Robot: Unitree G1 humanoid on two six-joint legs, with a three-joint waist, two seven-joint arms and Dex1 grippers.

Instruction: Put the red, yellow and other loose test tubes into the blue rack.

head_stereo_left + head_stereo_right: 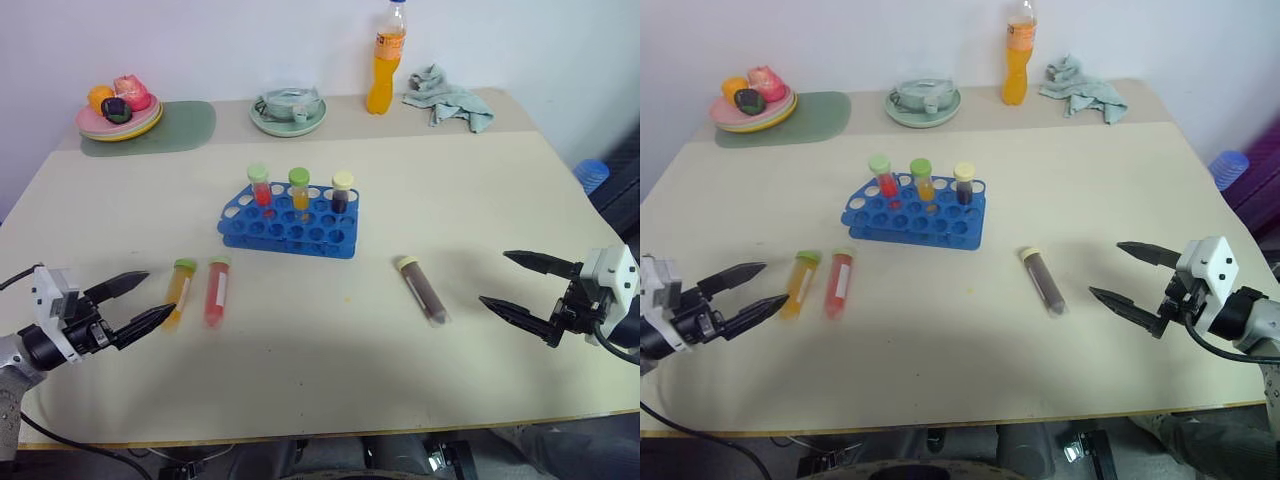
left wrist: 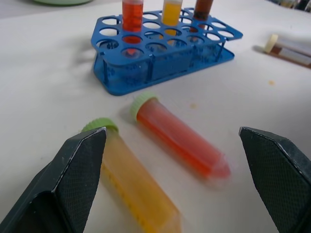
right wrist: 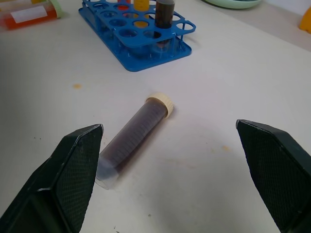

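The left gripper (image 1: 142, 298) hovers low over the near left part of the table (image 1: 480, 200), its two black fingers spread wide with nothing between them, tips aimed inward toward the middle. Just beyond those tips lies the yellow tube (image 1: 179, 291), green cap away from the robot, close to the upper fingertip but apart from it. Just beside it, lying parallel, is the red tube (image 1: 216, 290), also green-capped and bearing a white label.

Further in, past these two, stands the blue rack (image 1: 290, 222) in the middle of the table. Three capped tubes stand upright in its back row (red, yellow-orange and dark, from left to right), and the other holes are open.

To the right of the rack, nearer the robot, the brown tube (image 1: 423, 290) lies on its side, cream cap pointing away. So three loose tubes lie on the table and three sit in the rack.

The right gripper (image 1: 493, 283) hangs over the near right part of the table, fingers also fully apart and holding nothing, tips pointing inward toward the brown tube, which lies near them but clear of both fingers.

Along the far edge, from left to right, sit a plate of toy fruit (image 1: 119, 110) on a green mat (image 1: 185, 128), a pale green dish (image 1: 288, 110), one orange drink bottle (image 1: 385, 62) and a crumpled cloth (image 1: 450, 100).
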